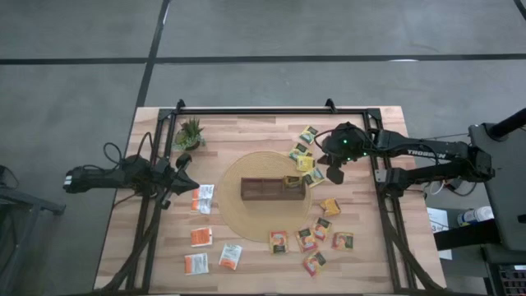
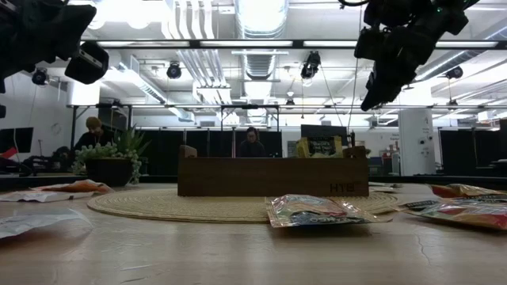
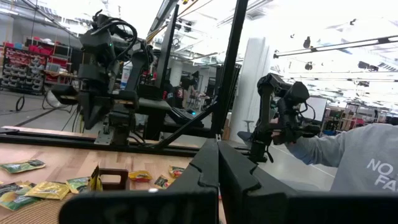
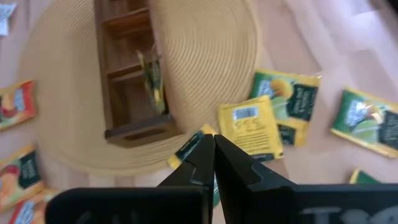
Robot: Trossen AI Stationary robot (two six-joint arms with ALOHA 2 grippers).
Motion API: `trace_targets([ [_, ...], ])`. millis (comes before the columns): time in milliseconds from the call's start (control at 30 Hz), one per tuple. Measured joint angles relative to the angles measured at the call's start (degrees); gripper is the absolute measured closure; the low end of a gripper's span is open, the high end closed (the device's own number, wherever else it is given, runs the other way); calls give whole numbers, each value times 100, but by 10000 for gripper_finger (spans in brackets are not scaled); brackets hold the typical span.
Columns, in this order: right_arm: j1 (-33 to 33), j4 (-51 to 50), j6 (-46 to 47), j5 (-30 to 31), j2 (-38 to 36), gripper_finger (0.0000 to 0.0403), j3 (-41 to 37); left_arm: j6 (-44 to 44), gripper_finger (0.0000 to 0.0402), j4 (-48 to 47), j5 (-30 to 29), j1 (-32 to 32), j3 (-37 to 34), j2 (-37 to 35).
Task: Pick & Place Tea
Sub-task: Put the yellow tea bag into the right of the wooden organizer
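The tea lies as small flat sachets around a dark wooden tray (image 1: 271, 190) that stands on a round woven mat (image 1: 246, 218). Yellow-green sachets (image 1: 306, 156) lie right of the tray, orange-brown ones (image 1: 316, 234) near the front right, white-and-orange ones (image 1: 203, 199) at the left. One yellow-green sachet (image 4: 151, 81) stands on edge in the tray's right end compartment. My right gripper (image 1: 334, 174) hangs shut and empty above the mat's right rim, slanting down; yellow-green sachets (image 4: 252, 127) lie below it. My left gripper (image 1: 187, 177) waits shut at the table's left.
A small potted plant (image 1: 190, 131) stands at the far left of the table. A black metal frame (image 1: 271, 111) runs around the table's edges. In the left wrist view a person's grey sleeve (image 3: 360, 162) shows beyond the table.
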Motion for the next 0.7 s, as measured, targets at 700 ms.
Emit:
trace_targets([
  [700,113,-275,-772,-298,1577,250,-4,0,402,0,1,0,0,0],
])
